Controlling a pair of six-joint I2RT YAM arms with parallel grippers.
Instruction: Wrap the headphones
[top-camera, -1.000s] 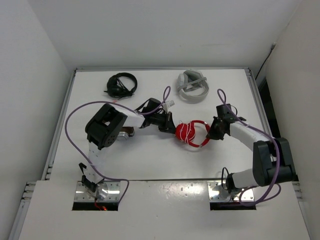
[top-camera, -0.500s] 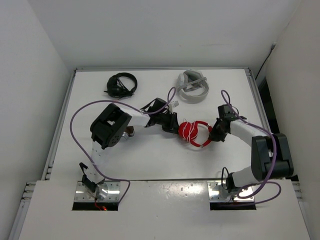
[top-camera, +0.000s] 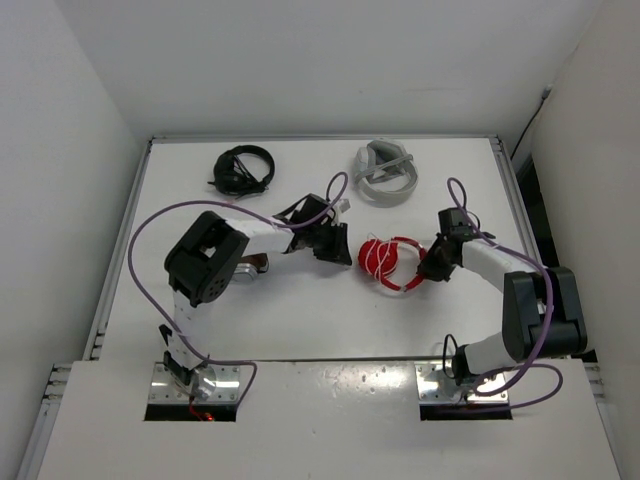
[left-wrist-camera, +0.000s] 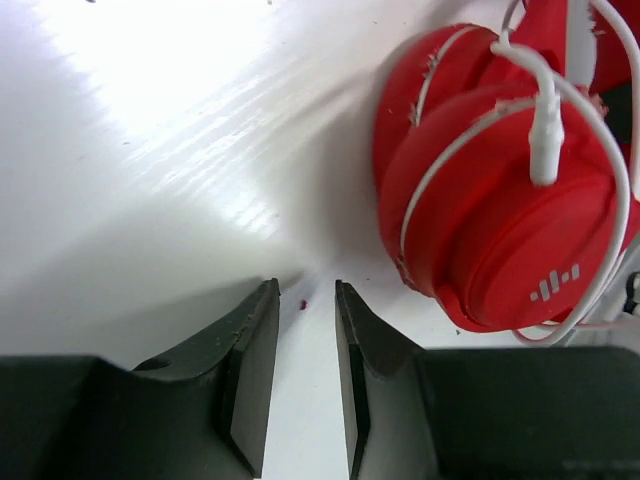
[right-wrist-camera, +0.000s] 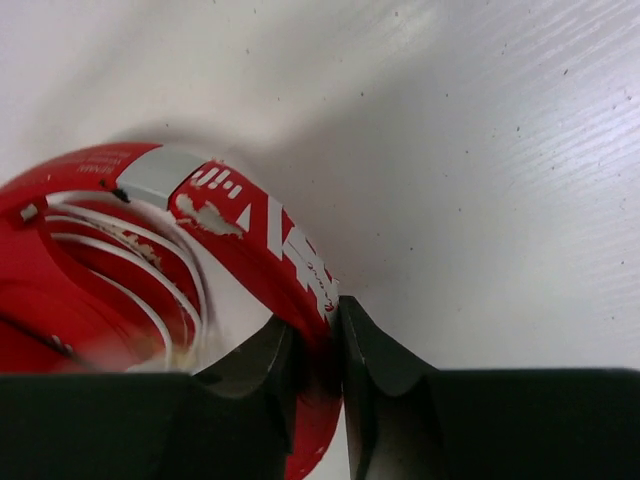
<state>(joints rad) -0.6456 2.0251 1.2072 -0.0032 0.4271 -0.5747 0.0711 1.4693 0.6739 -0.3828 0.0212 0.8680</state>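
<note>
The headphones (top-camera: 388, 262) lie on the table (top-camera: 300, 310), between the left jaws and right jaws.

White links run between bulky black joint housings on the left arm (top-camera: 260, 235) and the right arm (top-camera: 485, 262). A thin purple cable (top-camera: 140, 250) loops loosely off each. Each stands on a shiny metal base plate (top-camera: 200, 385). The left claw (left-wrist-camera: 305, 290) and right claw (right-wrist-camera: 318, 345) have dark grey, tapering fingers
</note>
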